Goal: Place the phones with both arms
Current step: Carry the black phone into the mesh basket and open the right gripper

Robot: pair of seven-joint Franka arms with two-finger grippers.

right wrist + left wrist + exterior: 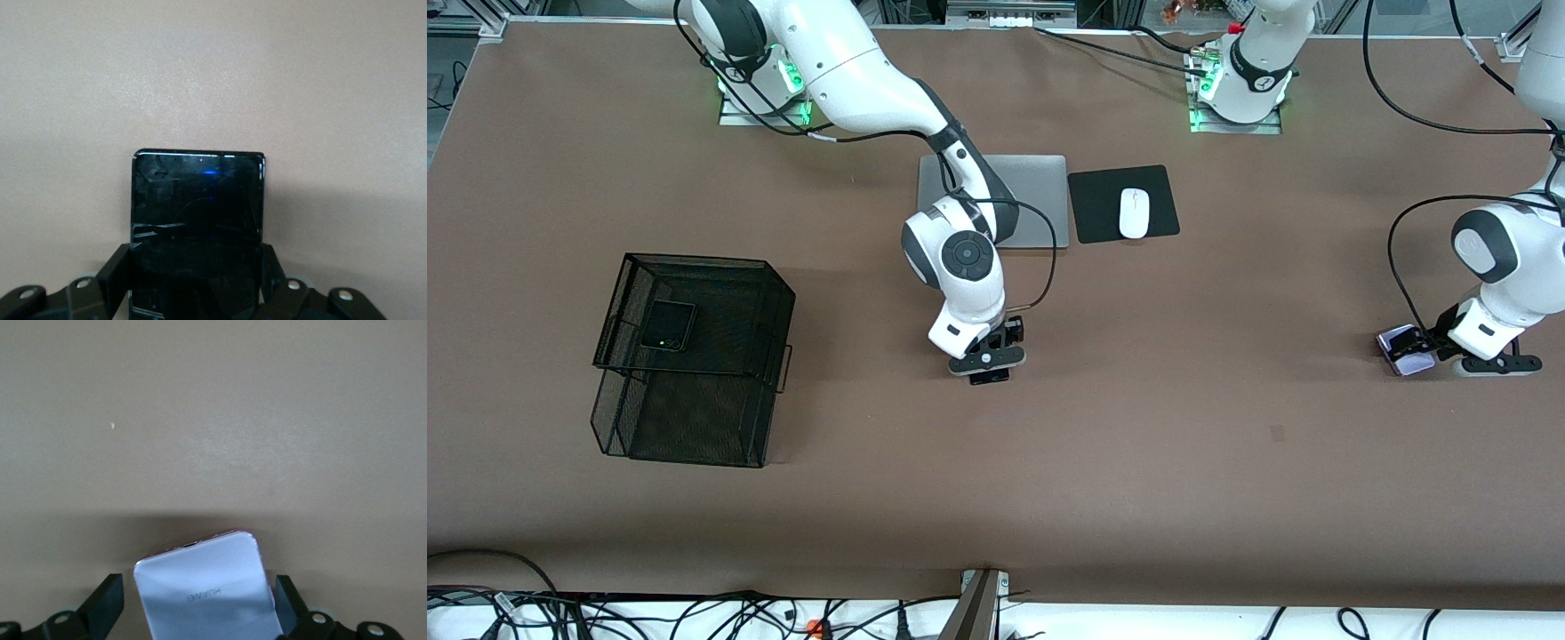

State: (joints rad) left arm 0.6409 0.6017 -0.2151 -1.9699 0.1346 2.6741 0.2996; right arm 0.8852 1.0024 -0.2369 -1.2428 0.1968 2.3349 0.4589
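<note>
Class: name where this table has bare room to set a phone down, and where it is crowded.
Bare: the wide strip nearest the front camera, and the stretch between the right gripper and the left gripper. Crowded: around the laptop, mouse pad and mesh tray.

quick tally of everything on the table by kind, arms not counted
phones: 3 – black folded phone in the mesh tray, black slab phone in the right gripper, lilac phone between the left gripper fingers
mesh trays: 1 stacked unit
laptop: 1
mouse: 1
mouse pad: 1
total: 7
</note>
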